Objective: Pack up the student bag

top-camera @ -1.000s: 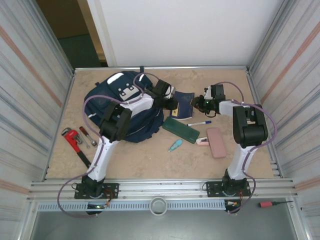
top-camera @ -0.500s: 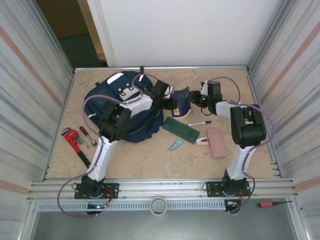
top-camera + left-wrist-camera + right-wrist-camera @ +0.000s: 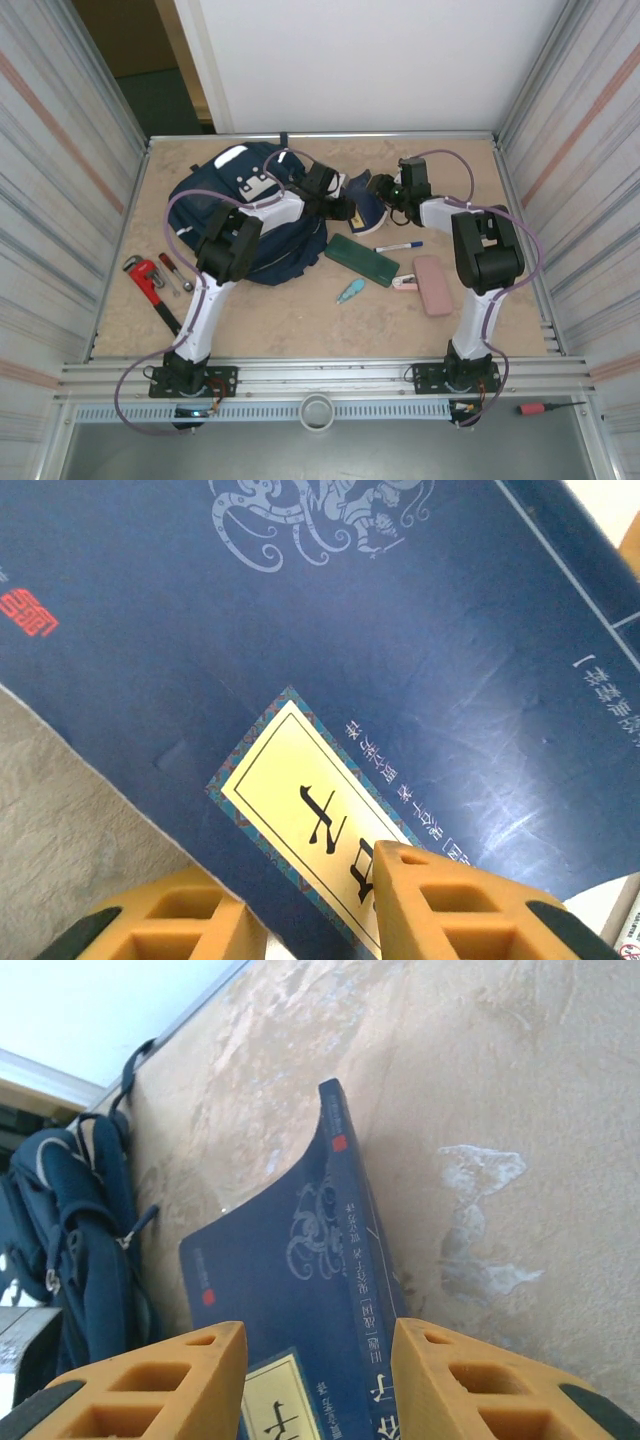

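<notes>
Two arms meeting at one booklet point(image 3: 365, 208), far half of counter point(image 3: 300, 320), just right of bag. Bag point(image 3: 290, 250) slumped in far-left part of counter, well back from near edge, left arm point(image 3: 235, 250) draped across it.

Left fingers point(image 3: 338, 203) narrow, pinched on booklet's bag-side edge by yellow label point(image 3: 270, 770): one finger over the cover, other under it, judging from left wrist view. Right fingers point(image 3: 385, 189) parted, straddling booklet's opposite end, not clamping. Booklet bowed, one edge lifted off counter, other edge down.

Key relation: bag directly left of booklet, touching or just beside, cannot tell which. Long axis of booklet roughly far-to-near; long axis of bag slanted from far edge toward near-left. Left arm nearer bag, reaching over it. Bag mouth not visible.

Likely step: passing booklet to left side for feeding into bag. Next move probably a short carry leftward, edge first. Risk: cover buckling or slipping from thin pinch.

Near counter middle: green case point(image 3: 362, 260), pen point(image 3: 398, 246), pink item point(image 3: 433, 285). Wrench point(image 3: 143, 275) by left edge.
</notes>
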Robot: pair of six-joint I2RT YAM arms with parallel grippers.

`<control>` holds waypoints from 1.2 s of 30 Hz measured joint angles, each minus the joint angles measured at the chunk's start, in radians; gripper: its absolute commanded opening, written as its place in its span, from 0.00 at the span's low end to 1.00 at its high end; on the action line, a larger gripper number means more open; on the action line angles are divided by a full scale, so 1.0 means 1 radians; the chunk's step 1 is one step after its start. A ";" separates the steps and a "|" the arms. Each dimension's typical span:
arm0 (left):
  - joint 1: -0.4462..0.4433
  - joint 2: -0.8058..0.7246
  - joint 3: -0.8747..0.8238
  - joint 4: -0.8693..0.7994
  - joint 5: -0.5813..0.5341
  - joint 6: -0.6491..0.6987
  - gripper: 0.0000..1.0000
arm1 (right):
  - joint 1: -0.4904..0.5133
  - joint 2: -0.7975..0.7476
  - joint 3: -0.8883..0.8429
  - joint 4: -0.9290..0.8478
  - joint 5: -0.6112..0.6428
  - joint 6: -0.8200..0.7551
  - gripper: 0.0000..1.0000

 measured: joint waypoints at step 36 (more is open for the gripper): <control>0.006 -0.003 -0.013 0.022 0.082 -0.002 0.38 | -0.132 0.073 0.176 -0.541 -0.396 -0.258 0.12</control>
